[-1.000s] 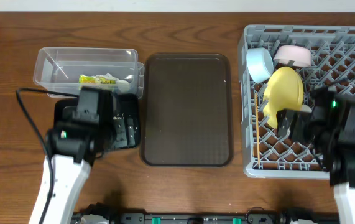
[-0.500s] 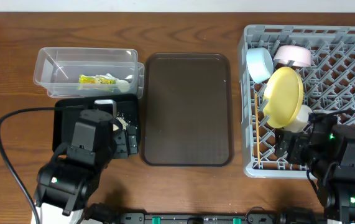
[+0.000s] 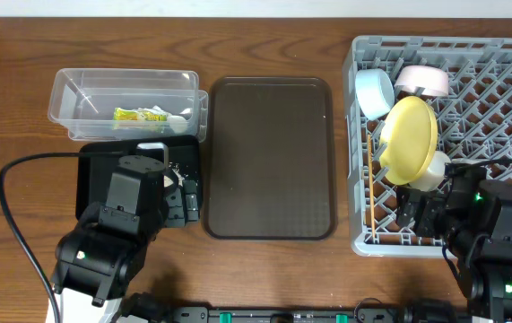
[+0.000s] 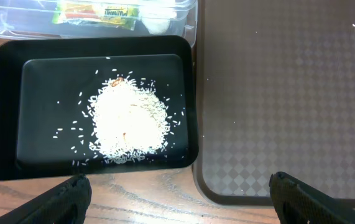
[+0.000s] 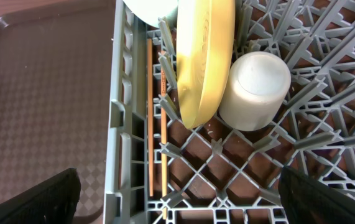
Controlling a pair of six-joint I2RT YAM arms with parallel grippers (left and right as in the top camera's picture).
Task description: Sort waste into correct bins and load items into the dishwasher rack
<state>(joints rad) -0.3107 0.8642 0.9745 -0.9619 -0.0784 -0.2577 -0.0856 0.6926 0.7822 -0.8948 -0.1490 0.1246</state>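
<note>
Just ahead of the empty, wide-spread left end effector [image 4: 178, 186], rice [image 4: 127, 121] heaps in the black tray [image 4: 6, 112].

Ahead of the left gripper [image 4: 180, 199]: glossy black plastic tray [image 4: 40, 81], matt white rice grains [image 4: 130, 121], clear plastic tub [image 4: 28, 18], brown serving tray [image 4: 276, 93] with fine embossed diamond texture. Under the right gripper [image 5: 180, 199]: matt grey plastic rack [image 5: 124, 112], smooth yellow plate [image 5: 205, 62], bare wooden chopsticks [image 5: 150, 124].

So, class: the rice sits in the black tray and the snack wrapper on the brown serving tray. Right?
No. The left wrist view shows the snack wrapper in the clear tub, not on the brown serving tray; the rice is in the black tray.
</note>
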